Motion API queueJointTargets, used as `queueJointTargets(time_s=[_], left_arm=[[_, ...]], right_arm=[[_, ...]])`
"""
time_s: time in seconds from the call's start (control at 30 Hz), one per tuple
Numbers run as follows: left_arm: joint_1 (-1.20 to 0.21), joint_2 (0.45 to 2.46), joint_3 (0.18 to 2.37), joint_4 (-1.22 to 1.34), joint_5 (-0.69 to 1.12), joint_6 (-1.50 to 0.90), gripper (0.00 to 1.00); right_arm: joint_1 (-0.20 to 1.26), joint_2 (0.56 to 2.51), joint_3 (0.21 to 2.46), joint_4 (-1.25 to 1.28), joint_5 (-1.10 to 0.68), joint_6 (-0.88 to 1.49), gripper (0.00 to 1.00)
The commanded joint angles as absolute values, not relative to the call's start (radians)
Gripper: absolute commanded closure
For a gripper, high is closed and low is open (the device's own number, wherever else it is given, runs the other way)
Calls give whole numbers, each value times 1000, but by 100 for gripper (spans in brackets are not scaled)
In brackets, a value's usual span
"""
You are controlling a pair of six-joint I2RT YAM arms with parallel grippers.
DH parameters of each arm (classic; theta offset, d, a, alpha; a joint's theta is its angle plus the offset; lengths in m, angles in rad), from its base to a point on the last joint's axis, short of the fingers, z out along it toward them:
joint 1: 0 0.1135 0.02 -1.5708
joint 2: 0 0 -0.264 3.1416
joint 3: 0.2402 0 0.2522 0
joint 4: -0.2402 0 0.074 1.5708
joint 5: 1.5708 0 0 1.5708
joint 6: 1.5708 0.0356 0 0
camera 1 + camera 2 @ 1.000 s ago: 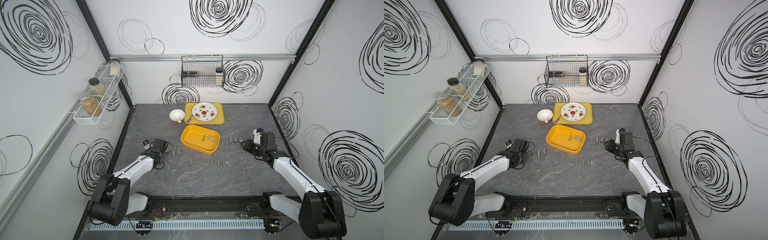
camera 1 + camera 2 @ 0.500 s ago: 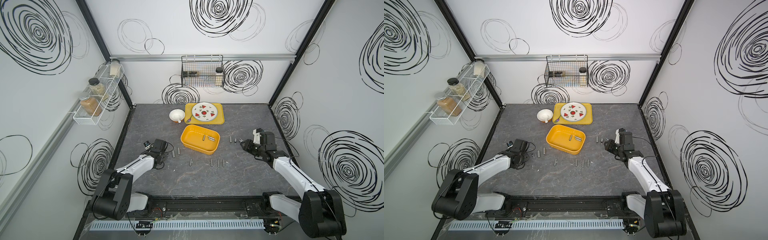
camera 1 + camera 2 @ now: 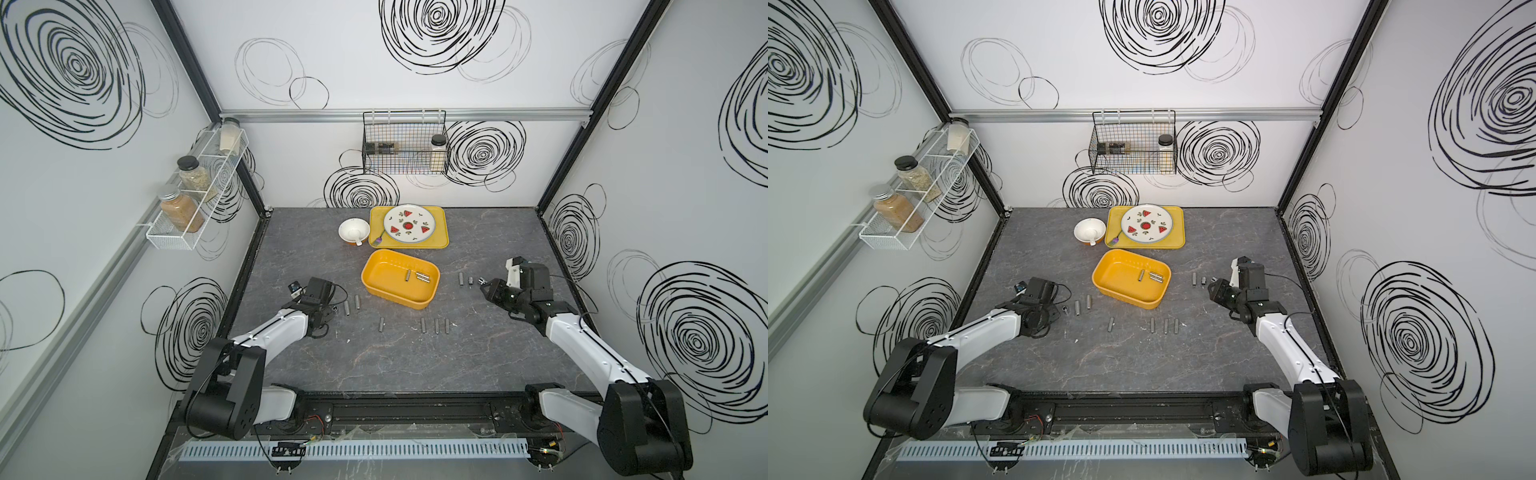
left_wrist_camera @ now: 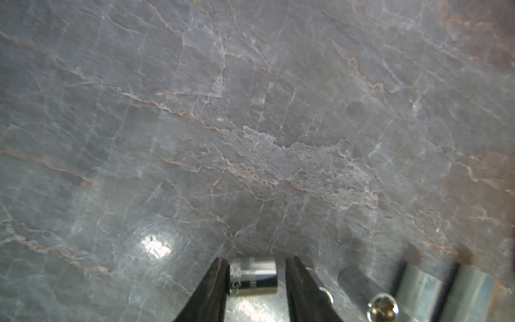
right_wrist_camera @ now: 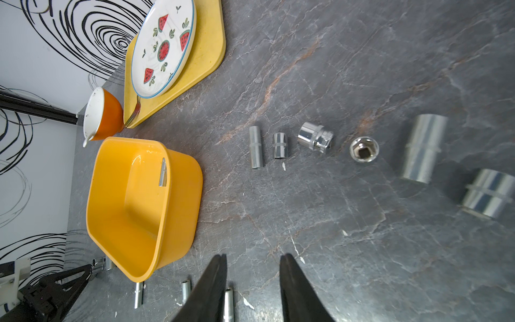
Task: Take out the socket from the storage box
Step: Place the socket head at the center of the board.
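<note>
Lying between parted left jaws, socket (image 4: 253,276), gap visible only in wrist view

A robot test booth: white walls (image 3: 353,50) with black swirls (image 3: 436,16) stand around the grey table (image 3: 374,365), with the left arm (image 3: 270,332) and right arm (image 3: 582,345) fixed at its front.

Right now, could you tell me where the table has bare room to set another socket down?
The widest bare stretch of table lies between the row of sockets and the front rail. The back right corner, beside the yellow tray, is bare too. It is crowded around the storage box: sockets lie on both sides and in front of it.
</note>
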State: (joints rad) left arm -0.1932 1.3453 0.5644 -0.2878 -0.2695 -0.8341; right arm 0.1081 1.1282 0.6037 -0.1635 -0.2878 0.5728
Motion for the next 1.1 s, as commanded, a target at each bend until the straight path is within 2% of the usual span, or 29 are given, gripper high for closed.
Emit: queueJointTargets(time_s=[0.0,0.37,0.63,0.83,1.07], left_arm=[[-184,1335,559,-266,-268,-820,58],[-185,1248,591,-295,-294,-830,54],[-224,1054,694,-436,-217,-823,53],[-242,938,838,-551,-93,-687,52],[-242,880,861,-610,-41,-563,52]], right_arm=[[114,1127,598,-147,-284,572,63],[115,1137,599,-147,-281,570,64],[161,1134,657,-184,-237,533,66],[337,1218,818,-270,-137,491,67],[528,1478,1051,-374,-91,406,71]])
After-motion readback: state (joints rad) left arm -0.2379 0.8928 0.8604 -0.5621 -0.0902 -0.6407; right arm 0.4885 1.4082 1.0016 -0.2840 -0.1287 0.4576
